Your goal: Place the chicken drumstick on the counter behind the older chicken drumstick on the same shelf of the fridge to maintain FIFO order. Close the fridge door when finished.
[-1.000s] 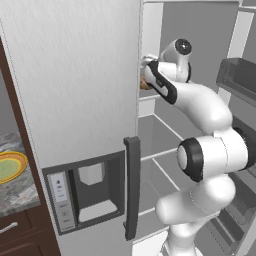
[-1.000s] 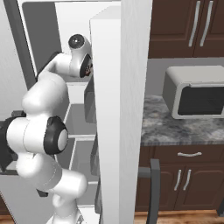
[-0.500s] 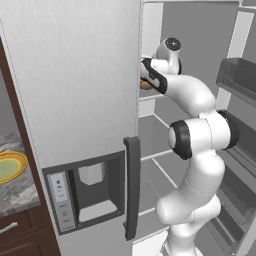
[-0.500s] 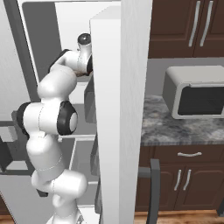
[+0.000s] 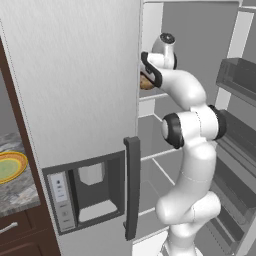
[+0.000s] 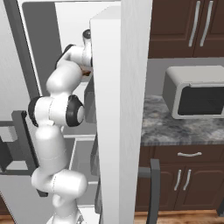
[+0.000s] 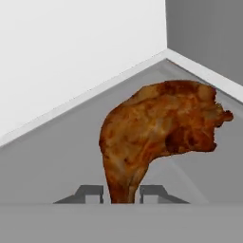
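A reddish-brown chicken drumstick (image 7: 161,128) stands over the grey shelf (image 7: 57,166) in the fridge's back corner, near the white rear wall. My gripper (image 7: 121,192) is shut on its narrow bone end, one fingertip (image 7: 90,192) against each side. In the left base view the arm reaches into the upper fridge (image 5: 200,40), and a tan-brown bit of drumstick (image 5: 146,82) peeps out beside the hand at the door's edge; I cannot tell which drumstick it is. The right base view shows a brown bit (image 6: 86,70) at the hand too. The older chicken drumstick is otherwise hidden.
The fridge door (image 5: 240,100) with grey bins stands open at the right; its outer panel (image 6: 122,109) and dark handle (image 6: 153,188) block the right base view. The dispenser door (image 5: 75,100) is closed. A yellow plate (image 5: 10,167) lies on the counter (image 5: 20,197). A microwave (image 6: 194,92) stands at the right.
The arm has stretched deeper into the fridge, its elbow rising and straightening, and the hand has moved back toward the rear wall.
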Tool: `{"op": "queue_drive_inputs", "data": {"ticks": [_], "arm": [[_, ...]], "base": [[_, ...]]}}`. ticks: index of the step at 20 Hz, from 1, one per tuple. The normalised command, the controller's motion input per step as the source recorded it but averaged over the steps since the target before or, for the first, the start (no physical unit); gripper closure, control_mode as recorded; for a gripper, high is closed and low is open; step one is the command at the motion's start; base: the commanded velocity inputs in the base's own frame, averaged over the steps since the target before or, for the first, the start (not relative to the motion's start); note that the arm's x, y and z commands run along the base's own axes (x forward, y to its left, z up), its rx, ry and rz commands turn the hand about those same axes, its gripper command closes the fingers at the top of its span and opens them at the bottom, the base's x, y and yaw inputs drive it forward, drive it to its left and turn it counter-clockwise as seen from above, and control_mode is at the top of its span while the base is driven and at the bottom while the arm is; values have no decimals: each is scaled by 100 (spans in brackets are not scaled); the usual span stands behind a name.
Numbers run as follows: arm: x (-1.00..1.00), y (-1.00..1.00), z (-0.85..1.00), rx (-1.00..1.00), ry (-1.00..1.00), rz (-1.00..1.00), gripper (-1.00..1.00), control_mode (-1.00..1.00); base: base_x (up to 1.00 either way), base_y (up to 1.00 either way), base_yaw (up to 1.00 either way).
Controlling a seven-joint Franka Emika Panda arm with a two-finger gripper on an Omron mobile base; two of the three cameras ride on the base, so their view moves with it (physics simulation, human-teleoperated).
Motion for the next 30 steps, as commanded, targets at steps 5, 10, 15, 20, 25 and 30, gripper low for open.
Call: {"op": "queue_drive_inputs", "data": {"ticks": [5,10,15,20,25,30], "arm": [[0,0,-25,0,-3,0,-100,-100],[-29,0,-1,0,-12,1,-100,-100],[-95,0,0,2,-23,1,-100,-100],[-100,0,3,3,-18,0,-100,-100],[-100,16,16,1,-12,0,-100,-100],[-100,13,32,0,-4,-3,-100,-100]], "base": [[0,0,0],[0,0,0],[0,0,0],[0,0,0],[0,0,0],[0,0,0]]}}
